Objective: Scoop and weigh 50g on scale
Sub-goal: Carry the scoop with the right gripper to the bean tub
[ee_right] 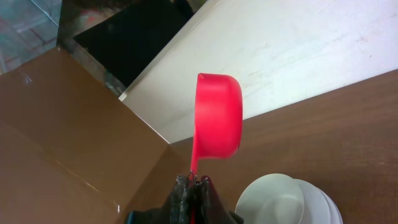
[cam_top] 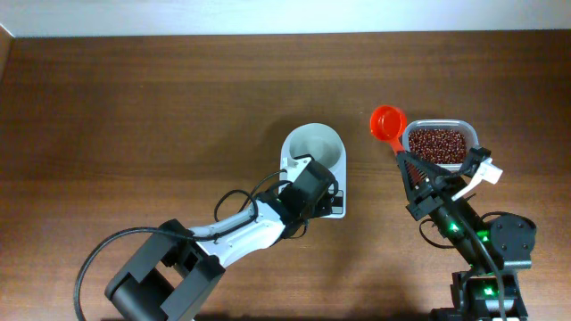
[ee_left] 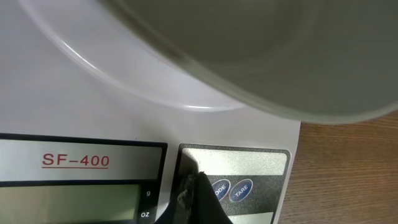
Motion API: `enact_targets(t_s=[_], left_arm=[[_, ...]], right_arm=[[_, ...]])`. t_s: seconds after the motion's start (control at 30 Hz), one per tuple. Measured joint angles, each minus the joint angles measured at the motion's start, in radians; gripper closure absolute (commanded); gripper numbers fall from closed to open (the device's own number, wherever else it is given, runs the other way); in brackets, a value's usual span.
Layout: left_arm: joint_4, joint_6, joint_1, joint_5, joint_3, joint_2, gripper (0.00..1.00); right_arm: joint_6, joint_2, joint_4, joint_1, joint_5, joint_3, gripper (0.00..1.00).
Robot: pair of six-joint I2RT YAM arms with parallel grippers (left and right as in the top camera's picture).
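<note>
The white scale (cam_top: 342, 169) stands mid-table with its white bowl (cam_top: 314, 145) on top, and the bowl looks empty. My left gripper (cam_top: 329, 197) is shut over the scale's front panel. In the left wrist view its tips (ee_left: 194, 186) rest just left of the blue MODE button (ee_left: 219, 190), beside the grey display (ee_left: 68, 204). The dark reddish-brown beans (cam_top: 436, 145) lie in a clear tub (cam_top: 471, 134) to the right. My right gripper (ee_right: 194, 183) is shut on the handle of an orange-red scoop (ee_right: 218, 117), whose empty cup (cam_top: 388, 120) hangs left of the tub.
A pale wall runs along the table's far edge (cam_top: 285, 36). The TARE button (ee_left: 241, 188) sits right of MODE. Bare brown tabletop (cam_top: 134, 116) spreads to the left of the scale. The right wrist view shows the bowl (ee_right: 280, 200) low on the right.
</note>
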Motion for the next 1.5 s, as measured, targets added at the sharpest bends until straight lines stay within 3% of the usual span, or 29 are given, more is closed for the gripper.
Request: enact_targets(t_s=[0.5, 0.63, 0.7, 0.8, 0.83, 0.87, 0.93, 0.97, 1.1, 1.27, 1.37, 1.5], left_arm=[[0.032, -0.001, -0.001, 0.042, 0.005, 0.014, 1.0], [-0.093, 0.047, -0.002, 0.082, 0.001, -0.123, 1.0], [-0.165, 0.154, -0.002, 0.063, 0.002, -0.288, 0.93], [-0.318, 0.26, -0.003, -0.005, 0.004, -0.397, 0.71], [-0.383, 0.293, -0.003, -0.05, 0.003, -0.427, 0.49], [-0.425, 0.309, -0.003, -0.08, 0.003, -0.441, 0.41], [-0.507, 0.326, -0.002, -0.129, 0.003, -0.478, 0.1], [-0.521, 0.335, -0.003, -0.139, 0.003, -0.492, 0.0], [-0.623, 0.462, 0.009, -0.156, 0.008, -0.644, 0.01], [-0.709, 0.489, 0.014, -0.235, 0.02, -0.695, 0.01], [-0.711, 0.698, 0.026, -0.182, 0.039, -0.694, 0.01], [-0.773, 1.001, 0.18, 0.042, 0.105, -0.695, 0.01]], right_arm=[[0.0, 0.012, 0.0, 0.0, 0.0, 0.0, 0.96], [-0.001, 0.013, 0.0, 0.0, 0.0, 0.0, 0.96], [0.0, 0.013, 0.0, 0.0, 0.0, 0.0, 0.96], [0.0, 0.013, 0.001, 0.0, 0.002, 0.0, 0.96], [0.0, 0.013, 0.0, 0.0, 0.004, 0.0, 0.96], [-0.001, 0.013, 0.0, 0.0, 0.004, 0.0, 0.96], [0.0, 0.013, 0.0, 0.0, 0.005, 0.0, 0.96], [0.0, 0.013, 0.0, 0.0, 0.005, 0.0, 0.96], [0.0, 0.013, -0.002, 0.0, 0.005, 0.0, 0.96], [0.0, 0.013, -0.004, 0.0, -0.092, 0.0, 0.96], [-0.063, 0.013, -0.148, -0.001, -0.133, 0.003, 0.96], [-0.111, 0.014, -0.167, -0.001, -0.136, 0.003, 0.96]])
